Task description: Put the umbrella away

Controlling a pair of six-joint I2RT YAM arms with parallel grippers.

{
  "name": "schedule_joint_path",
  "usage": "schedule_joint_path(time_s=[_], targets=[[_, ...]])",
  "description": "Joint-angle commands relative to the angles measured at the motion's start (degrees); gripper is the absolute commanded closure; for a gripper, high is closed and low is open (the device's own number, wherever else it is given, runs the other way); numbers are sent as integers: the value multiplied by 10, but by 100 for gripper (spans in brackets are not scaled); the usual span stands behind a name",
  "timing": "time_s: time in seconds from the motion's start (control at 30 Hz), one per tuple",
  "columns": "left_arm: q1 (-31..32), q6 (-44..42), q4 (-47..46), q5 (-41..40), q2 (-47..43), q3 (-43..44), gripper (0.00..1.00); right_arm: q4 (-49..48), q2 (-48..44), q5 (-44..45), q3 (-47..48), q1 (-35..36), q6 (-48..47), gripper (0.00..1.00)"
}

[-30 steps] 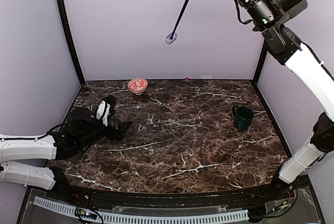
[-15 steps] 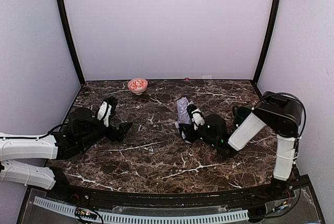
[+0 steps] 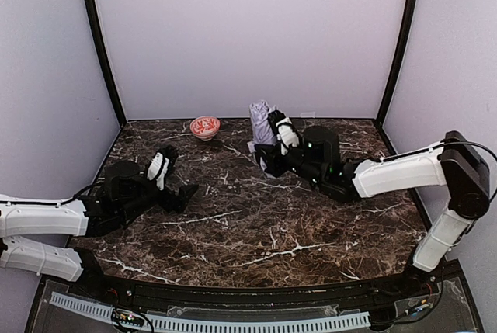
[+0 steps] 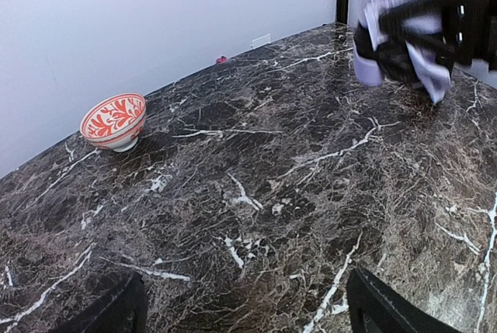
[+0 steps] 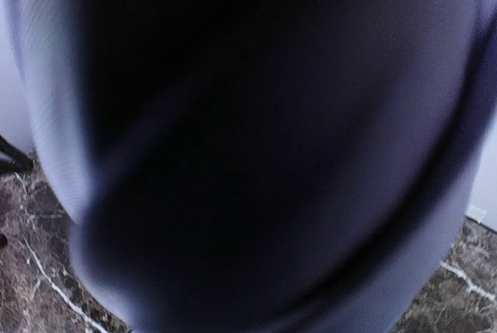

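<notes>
The umbrella (image 3: 259, 120) is a folded bundle of pale lavender fabric, held upright above the back middle of the marble table (image 3: 256, 224). My right gripper (image 3: 265, 137) is shut on it, black fingers wrapped round the fabric. The left wrist view shows this at top right: the umbrella (image 4: 396, 7) with the right gripper (image 4: 423, 34) on it. In the right wrist view the umbrella (image 5: 248, 147) fills the frame as a dark blur and hides the fingers. My left gripper (image 3: 177, 175) rests low at the table's left, open and empty, its fingertips (image 4: 373, 306) wide apart.
A red patterned bowl (image 3: 205, 126) stands at the back left by the wall and also shows in the left wrist view (image 4: 113, 119). The right arm stretches across the right half of the table. Black posts stand at the back corners.
The right arm, raised high with the umbrella's shaft a second ago, was low at the table's middle holding the folded bundle half a second ago. It now holds the bundle farther back. The left arm barely moved.
</notes>
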State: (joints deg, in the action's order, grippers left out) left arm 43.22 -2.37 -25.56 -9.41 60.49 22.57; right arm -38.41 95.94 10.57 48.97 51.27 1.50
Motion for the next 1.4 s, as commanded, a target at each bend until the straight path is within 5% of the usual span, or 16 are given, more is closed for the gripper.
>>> schedule_joint_path(time_s=[0.0, 0.2, 0.53, 1.0, 1.13, 1.23, 1.3, 1.37], targets=[[0, -6, 10, 17, 4, 22, 9, 170, -61, -1, 113, 5, -24, 100], [0, -3, 9, 33, 6, 23, 9, 446, -86, 37, 254, 6, 2, 99], [24, -3, 20, 75, 49, 60, 10, 701, -65, 32, 302, 6, 167, 91], [46, -15, 42, 88, 85, 80, 10, 776, 80, -125, 253, 1, 190, 80], [47, -24, 49, 82, 79, 79, 10, 778, 121, -148, 254, -3, 179, 64], [48, -26, 54, 79, 78, 78, 10, 781, 137, -155, 263, -5, 175, 34], [48, -27, 54, 79, 77, 77, 10, 782, 137, -158, 275, -5, 170, 3], [49, -29, 55, 79, 77, 77, 10, 788, 128, -161, 290, -5, 163, 1]])
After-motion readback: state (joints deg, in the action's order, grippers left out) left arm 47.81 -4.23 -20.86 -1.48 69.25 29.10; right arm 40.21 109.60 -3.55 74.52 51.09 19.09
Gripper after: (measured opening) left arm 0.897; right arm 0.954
